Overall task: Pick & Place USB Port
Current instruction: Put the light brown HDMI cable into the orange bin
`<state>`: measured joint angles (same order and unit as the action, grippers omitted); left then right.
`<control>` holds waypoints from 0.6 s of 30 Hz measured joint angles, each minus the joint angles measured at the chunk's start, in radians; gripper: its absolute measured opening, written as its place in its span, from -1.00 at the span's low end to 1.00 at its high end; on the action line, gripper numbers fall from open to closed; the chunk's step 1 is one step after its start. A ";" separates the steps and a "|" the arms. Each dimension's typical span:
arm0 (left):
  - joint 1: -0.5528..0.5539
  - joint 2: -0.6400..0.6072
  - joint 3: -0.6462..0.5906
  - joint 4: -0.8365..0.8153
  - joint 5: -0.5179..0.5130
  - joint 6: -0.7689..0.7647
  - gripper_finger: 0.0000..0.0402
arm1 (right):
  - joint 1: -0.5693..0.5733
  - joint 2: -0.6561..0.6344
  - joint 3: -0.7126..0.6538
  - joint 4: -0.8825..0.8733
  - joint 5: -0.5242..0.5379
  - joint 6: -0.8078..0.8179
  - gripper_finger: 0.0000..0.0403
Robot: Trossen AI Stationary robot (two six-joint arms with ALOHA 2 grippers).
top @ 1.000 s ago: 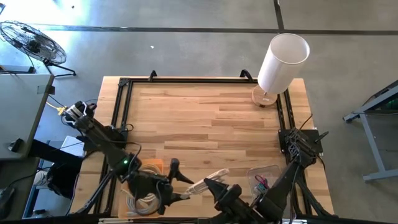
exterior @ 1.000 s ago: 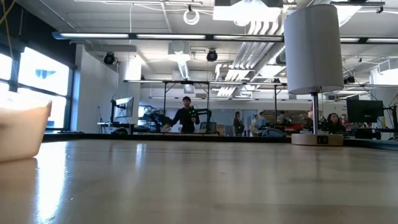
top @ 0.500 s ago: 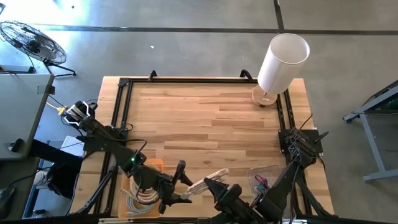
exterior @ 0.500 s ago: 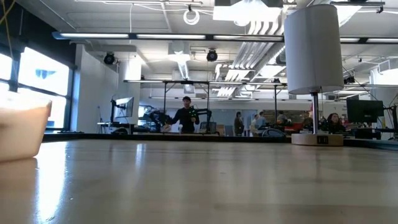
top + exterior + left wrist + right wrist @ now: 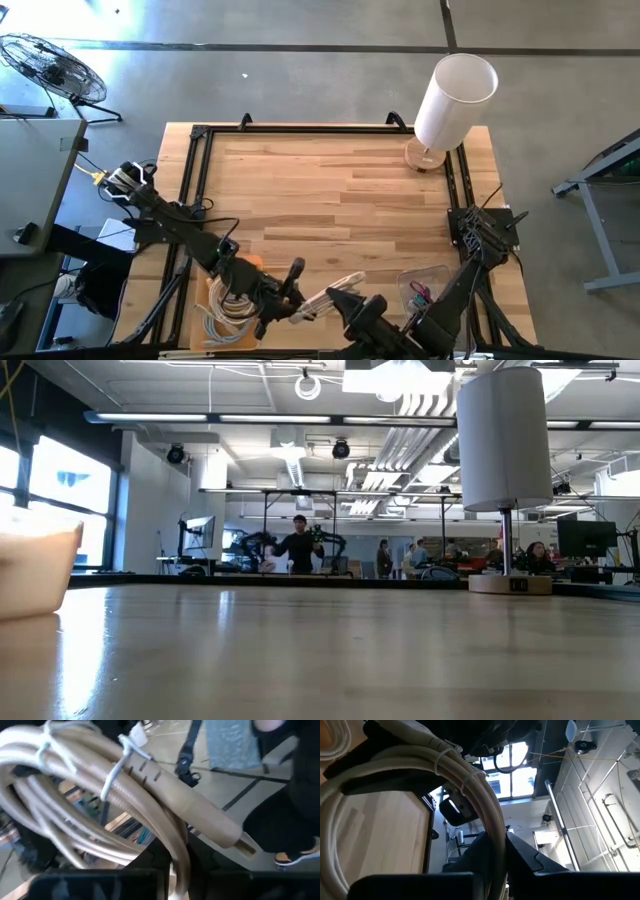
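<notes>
High view: overhead, straight down on light wooden slatted table (image 5: 330,200). Low view: tabletop level, facing room; shares white cylindrical lamp (image 5: 505,440). Wrist views: very close on coiled beige cable (image 5: 150,795).

Quick count across the tabletop (image 5: 330,190): one white cylinder lamp (image 5: 452,98) stood at the far right corner. One orange tray (image 5: 232,270) sat at the near left, with one loose heap of pale cables (image 5: 228,312) in it. One bundled USB cable (image 5: 330,292) was up between the two arms. One clear bin stood near the right. Off the table, one floor fan (image 5: 45,65). Two arms in all.
</notes>
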<state>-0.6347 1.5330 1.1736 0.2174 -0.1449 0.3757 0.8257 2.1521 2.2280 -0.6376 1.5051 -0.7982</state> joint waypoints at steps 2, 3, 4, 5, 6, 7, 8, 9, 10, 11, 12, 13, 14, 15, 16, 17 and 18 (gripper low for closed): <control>0.004 0.009 0.000 0.016 0.035 0.016 -0.83 | 0.000 0.000 0.000 0.000 -0.005 0.001 -0.83; 0.003 0.011 0.000 0.021 0.038 0.022 -0.83 | 0.001 0.000 0.000 -0.001 -0.005 0.004 -0.83; 0.002 0.011 0.000 0.024 0.037 0.026 -0.85 | 0.001 0.000 0.000 -0.001 -0.005 0.012 -0.82; 0.002 0.011 0.000 0.025 0.032 0.031 -0.87 | 0.000 0.000 0.000 0.000 -0.005 0.014 -0.81; 0.002 0.011 0.000 0.022 0.026 0.032 -0.91 | -0.001 0.000 0.000 0.000 -0.004 0.014 -0.80; 0.002 0.011 0.000 0.020 0.019 0.034 -0.93 | -0.002 0.000 0.000 -0.001 -0.001 0.013 -0.78; 0.002 0.011 0.000 0.019 0.010 0.037 -0.93 | -0.004 0.000 0.000 -0.002 0.003 0.013 -0.75; 0.001 0.011 0.000 0.019 0.007 0.038 -0.93 | -0.006 0.000 0.000 -0.001 0.005 0.016 -0.71; 0.001 0.011 0.000 0.020 0.007 0.039 -0.93 | -0.008 0.000 0.000 0.000 0.008 0.021 -0.68; 0.001 0.010 0.000 0.020 0.005 0.039 -0.92 | -0.011 0.001 0.000 0.001 0.020 0.023 -0.64; 0.001 0.010 0.000 0.021 0.005 0.039 -0.89 | -0.012 0.001 0.000 0.006 0.033 0.024 -0.60; 0.001 0.010 0.000 0.021 0.005 0.040 -0.87 | -0.014 0.002 0.000 0.009 0.042 0.024 -0.56; 0.001 0.010 0.000 0.021 0.008 0.039 -0.86 | -0.014 0.002 0.000 0.014 0.050 0.024 -0.52; 0.001 0.010 0.000 0.021 0.009 0.040 -0.86 | -0.014 0.002 0.000 0.014 0.055 0.024 -0.48; 0.001 0.010 0.000 0.020 0.009 0.040 -0.86 | -0.014 0.002 0.000 0.014 0.058 0.024 -0.44; 0.001 0.010 0.000 0.018 0.008 0.039 -0.87 | -0.014 0.002 0.000 0.014 0.058 0.017 -0.40; 0.001 0.010 0.000 0.017 0.007 0.039 -0.88 | -0.014 0.002 0.000 0.014 0.060 0.008 -0.35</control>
<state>-0.6334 1.5429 1.1740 0.2345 -0.1380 0.4149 0.8116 2.1540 2.2280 -0.6231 1.5652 -0.7902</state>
